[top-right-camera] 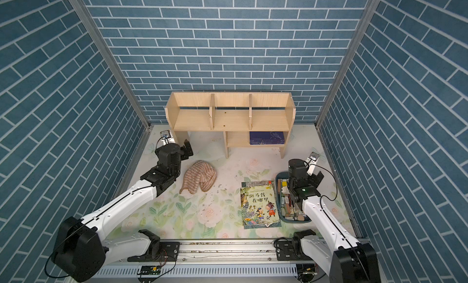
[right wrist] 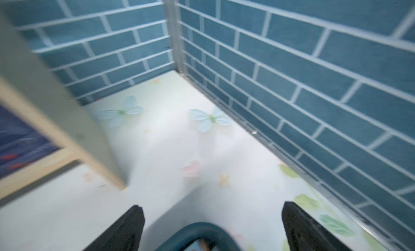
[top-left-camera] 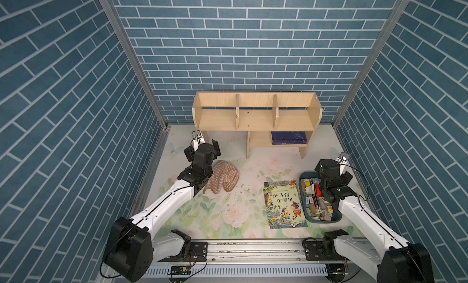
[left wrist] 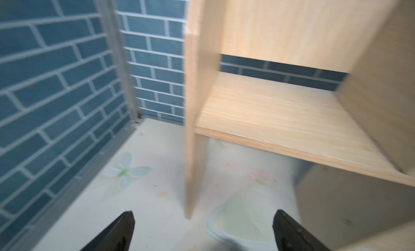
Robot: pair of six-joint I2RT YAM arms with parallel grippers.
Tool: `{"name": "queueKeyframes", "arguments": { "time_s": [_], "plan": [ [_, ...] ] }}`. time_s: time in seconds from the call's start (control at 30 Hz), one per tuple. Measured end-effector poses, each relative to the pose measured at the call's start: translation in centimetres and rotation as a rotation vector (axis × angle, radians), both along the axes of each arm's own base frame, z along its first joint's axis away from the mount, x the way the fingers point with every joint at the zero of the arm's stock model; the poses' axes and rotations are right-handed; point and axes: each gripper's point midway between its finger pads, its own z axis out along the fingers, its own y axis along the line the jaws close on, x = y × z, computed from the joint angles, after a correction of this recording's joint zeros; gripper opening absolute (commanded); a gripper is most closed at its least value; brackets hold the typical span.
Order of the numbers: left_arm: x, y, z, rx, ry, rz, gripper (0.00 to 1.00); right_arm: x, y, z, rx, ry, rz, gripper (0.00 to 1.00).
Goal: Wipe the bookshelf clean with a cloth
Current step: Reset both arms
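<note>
I see one low light-wood bookshelf (top-left-camera: pixel 255 114) standing at the back of the flowered tabletop (top-left-camera: pixel 202 218). It has three upper compartments, two upright dividers and one small lower shelf. A stack of dark blue books (top-left-camera: pixel 288 138) lies flat on that lower shelf.

In front of the bookshelf's right end lie two stacked colourful picture books (top-left-camera: pixel 283 205) and, just beside them, one dark teal plastic bin (top-left-camera: pixel 323 221) full of small items.

The one tan-pink striped cloth (top-left-camera: pixel 224 179) lies crumpled on the table in front of the bookshelf's left end, apart from it.

My left gripper (left wrist: pixel 204 216) hangs before the bookshelf's left leg, jaws spread wide, holding nothing. My right gripper (right wrist: pixel 213 207) hangs over the bin's far end, equally wide and empty.
</note>
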Motion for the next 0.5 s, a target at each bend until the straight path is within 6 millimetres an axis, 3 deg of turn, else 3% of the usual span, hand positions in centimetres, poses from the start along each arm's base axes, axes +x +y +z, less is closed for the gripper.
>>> {"name": "queueKeyframes", "arguments": {
  "time_s": [0.1,0.2,0.3,0.37,0.5],
  "plan": [
    [0.5,5.5,-2.6,0.039,0.021,0.166,1.00,-1.5,-3.1,-3.2,-0.076,0.012,-0.076,1.00],
    [-0.1,10.1,-8.1,0.061,0.101,0.273,1.00,-2.7,-3.0,-7.4,-0.107,0.059,-0.008,1.00],
    [-2.5,11.1,-14.2,0.084,0.187,0.276,0.99,-1.7,-2.2,-6.9,-0.113,-0.044,0.068,1.00],
    [-4.4,11.0,-16.8,0.105,0.226,0.243,1.00,-0.4,-1.5,-6.8,-0.115,-0.065,0.136,1.00],
    [-6.6,11.4,-16.6,0.084,0.090,0.203,1.00,3.5,1.1,-5.3,-0.098,-0.167,0.324,1.00]
  ]
}}
